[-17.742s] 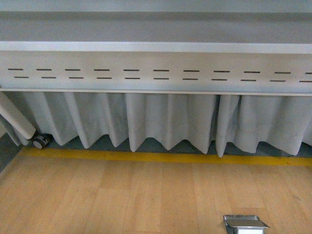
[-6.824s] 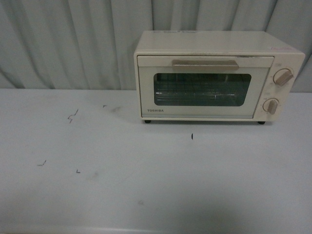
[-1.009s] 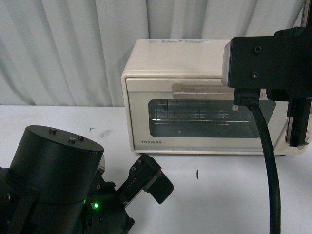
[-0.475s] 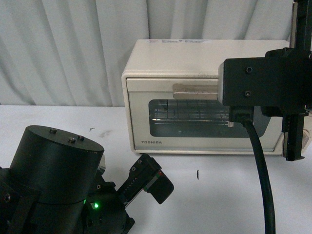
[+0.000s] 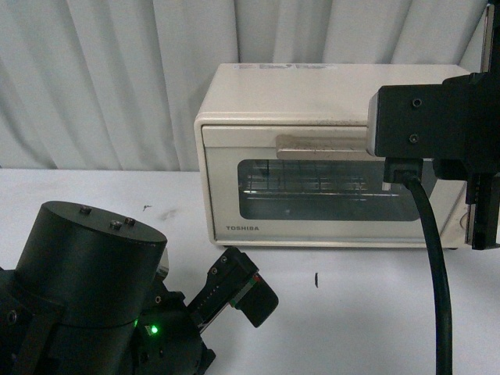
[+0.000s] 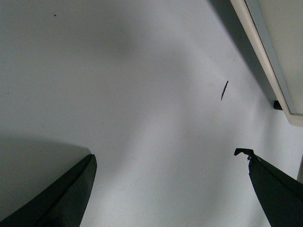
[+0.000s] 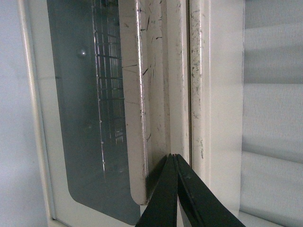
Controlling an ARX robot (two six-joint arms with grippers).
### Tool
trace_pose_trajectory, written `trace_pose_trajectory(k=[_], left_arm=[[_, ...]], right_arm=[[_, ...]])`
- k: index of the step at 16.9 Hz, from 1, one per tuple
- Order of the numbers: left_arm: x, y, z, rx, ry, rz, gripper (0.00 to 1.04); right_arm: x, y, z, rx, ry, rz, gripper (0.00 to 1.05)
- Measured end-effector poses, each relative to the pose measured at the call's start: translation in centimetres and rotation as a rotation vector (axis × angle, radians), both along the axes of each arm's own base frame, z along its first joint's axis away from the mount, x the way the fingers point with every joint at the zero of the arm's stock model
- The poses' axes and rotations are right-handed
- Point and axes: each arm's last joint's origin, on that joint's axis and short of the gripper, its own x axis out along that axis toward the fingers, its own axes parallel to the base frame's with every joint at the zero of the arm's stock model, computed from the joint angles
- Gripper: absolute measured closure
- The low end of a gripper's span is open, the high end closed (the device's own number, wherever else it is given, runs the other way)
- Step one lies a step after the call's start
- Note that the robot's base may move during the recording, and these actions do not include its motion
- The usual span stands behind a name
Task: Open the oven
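White curtain [image 5: 117,78] hung behind a pale table [image 5: 351,312], and the oven [image 5: 281,94] stood on it with its door shut, directly ahead of the right gripper [image 7: 173,161]. The two fingers of that gripper were pressed together on nothing. Their tips pointed at the narrow strip of door just beside the flat handle [image 7: 132,94], near one end of it; whether they touched, I could not tell.

The left gripper [image 6: 165,189] hung spread over bare table, with the oven's lower edge well off to its side.

I judged two dangers. The closed tips, so close to the handle's end, could slide off it when pulling. Also, with nothing bracing the oven, a hard pull could drag or tip the whole box forward.
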Motion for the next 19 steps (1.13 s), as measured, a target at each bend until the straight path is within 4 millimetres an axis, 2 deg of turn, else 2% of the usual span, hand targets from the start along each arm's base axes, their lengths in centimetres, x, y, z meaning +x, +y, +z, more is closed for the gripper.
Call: trace_pose_trajectory(k=[9,14,15,18,19], left_arm=[[0.0,0.0,0.0,0.0,0.0,0.0,0.07],[0.0,0.0,0.0,0.0,0.0,0.0,0.07],[0.0,0.0,0.0,0.0,0.0,0.0,0.07],[0.0,0.0,0.0,0.0,-0.001,0.001,0.07],[0.0,0.0,0.0,0.0,-0.001,0.0,0.07]], right_arm=[[-0.5,-0.4,0.2,0.072,0.097,-0.046,1.03],[-0.7,-1.3,-0.1,0.114,0.133,-0.075,1.03],[-0.8,-1.8,-0.4,0.114,0.15,-0.101,1.03],[-1.4,-2.3,-3.6,0.1,0.28,-0.124,1.03],[-1.3,-2.2,-3.7,0.103,0.282,-0.124,1.03]])
